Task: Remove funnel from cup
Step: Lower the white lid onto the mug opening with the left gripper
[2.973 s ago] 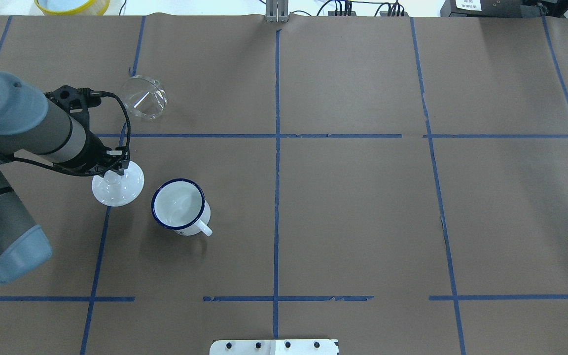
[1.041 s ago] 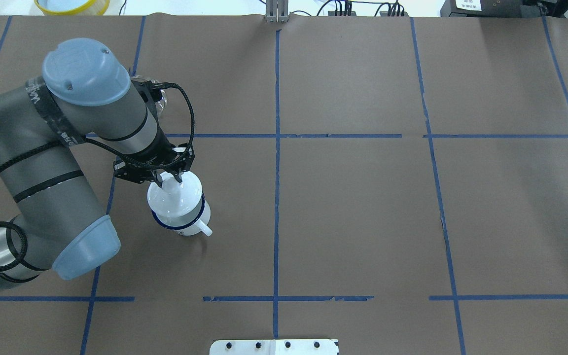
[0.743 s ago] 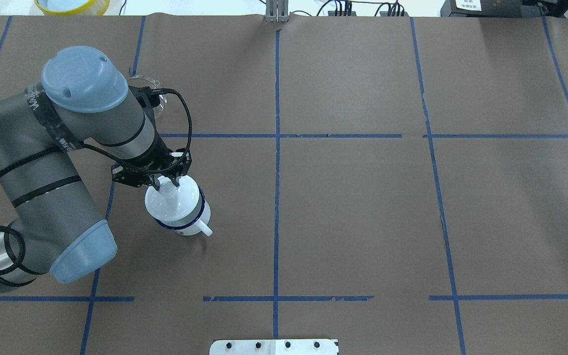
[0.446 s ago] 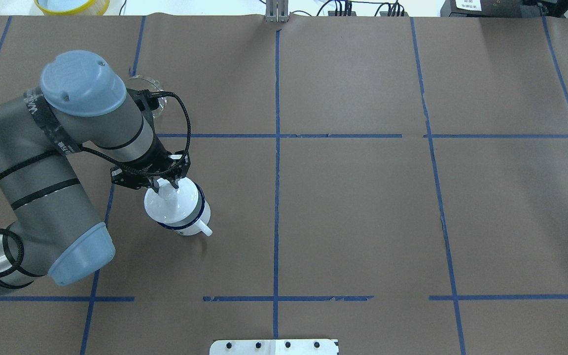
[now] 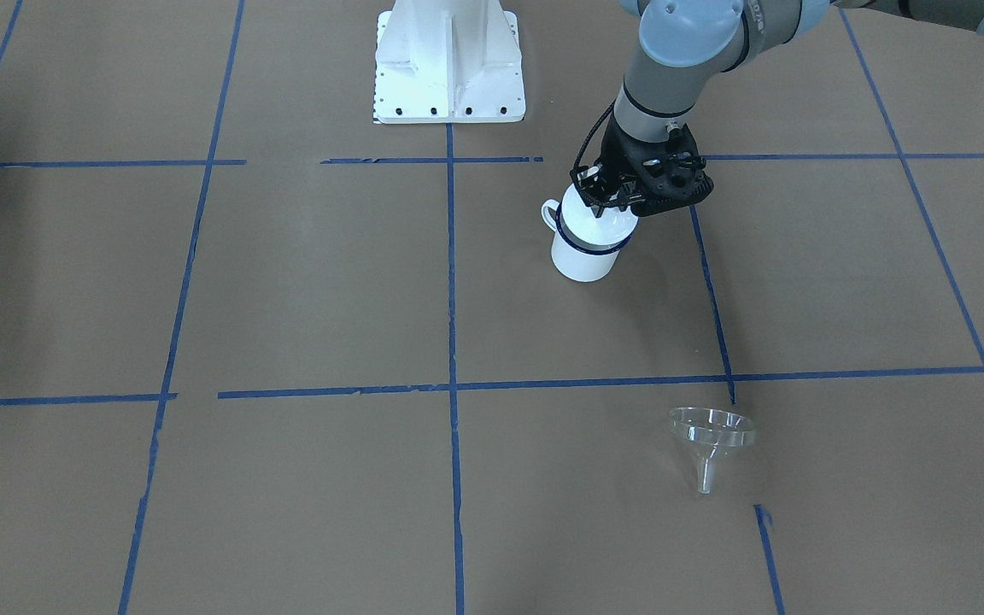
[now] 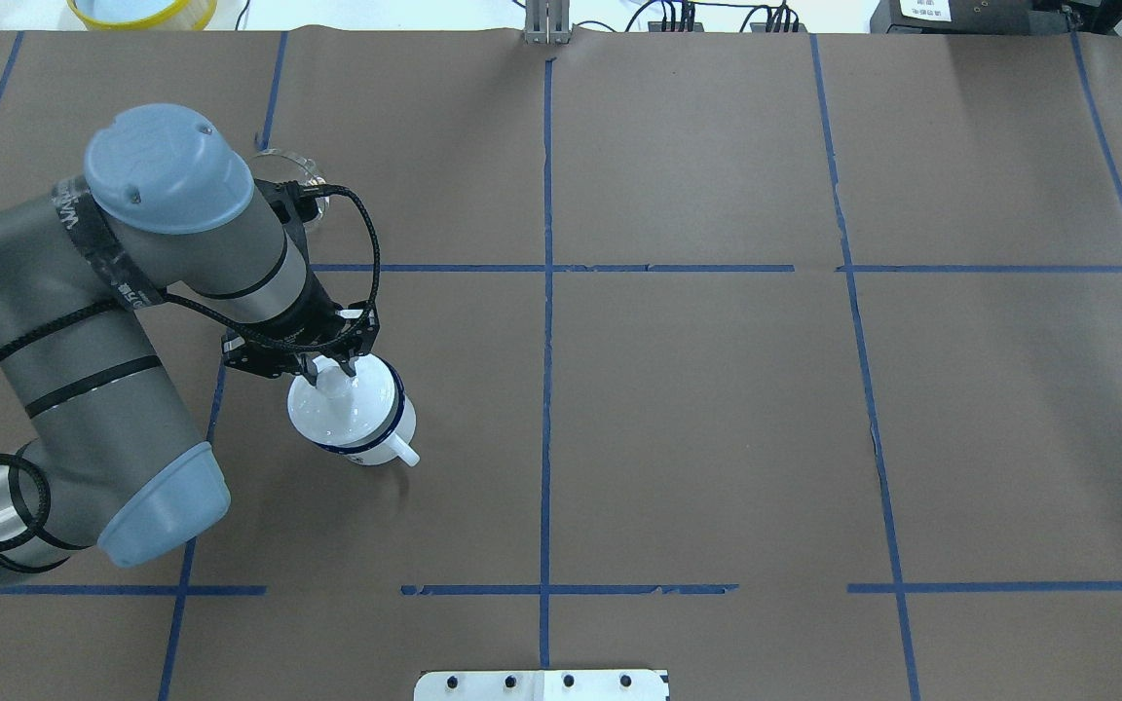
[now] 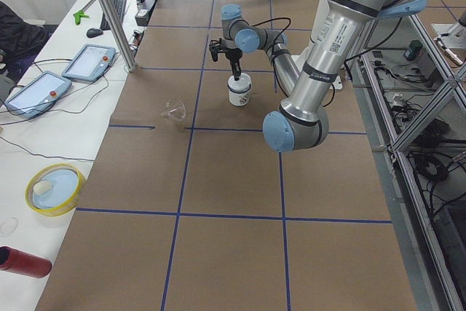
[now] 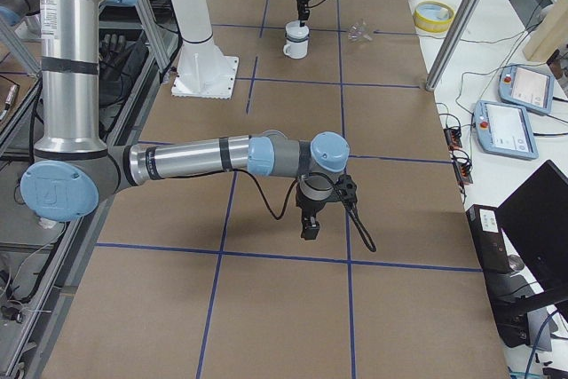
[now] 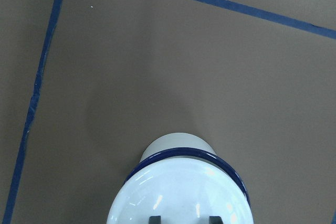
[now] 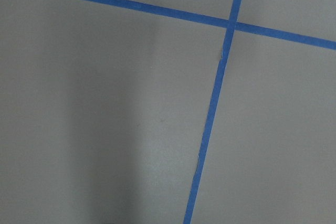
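The funnel sits on the tabletop well apart from the cup, removal seemingly done; my left jaws clench a white lid.

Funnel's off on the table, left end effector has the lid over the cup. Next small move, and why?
Probably ease the left end effector straight down slightly before releasing. It is shut on the knob of the lid, which is over the cup, but no view shows it fully seated. The funnel sits well apart.
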`<action>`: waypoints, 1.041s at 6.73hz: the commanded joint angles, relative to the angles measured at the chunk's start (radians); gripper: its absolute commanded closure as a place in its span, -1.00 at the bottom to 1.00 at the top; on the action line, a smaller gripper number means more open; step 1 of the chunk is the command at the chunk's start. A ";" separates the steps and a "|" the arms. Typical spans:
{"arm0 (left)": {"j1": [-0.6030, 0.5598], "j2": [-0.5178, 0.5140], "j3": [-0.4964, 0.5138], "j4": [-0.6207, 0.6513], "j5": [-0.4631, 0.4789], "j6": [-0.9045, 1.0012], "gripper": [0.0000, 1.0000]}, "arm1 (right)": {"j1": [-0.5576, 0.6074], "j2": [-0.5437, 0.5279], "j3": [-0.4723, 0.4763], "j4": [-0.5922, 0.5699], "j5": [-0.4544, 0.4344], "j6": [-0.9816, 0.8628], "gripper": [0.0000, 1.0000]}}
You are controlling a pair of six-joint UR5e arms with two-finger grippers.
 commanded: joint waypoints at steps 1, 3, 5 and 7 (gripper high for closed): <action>0.001 -0.003 0.004 -0.002 -0.001 0.001 1.00 | 0.000 -0.001 0.000 0.000 0.000 0.000 -1.00; 0.001 -0.007 0.011 -0.002 0.001 0.006 1.00 | 0.000 -0.001 0.000 -0.001 0.000 0.000 -1.00; 0.004 -0.006 0.018 -0.014 0.002 0.006 1.00 | 0.000 -0.001 0.000 0.000 0.000 0.000 -1.00; 0.002 0.003 0.033 -0.060 0.004 0.006 -1.00 | 0.000 0.001 0.000 0.000 0.000 0.000 -1.00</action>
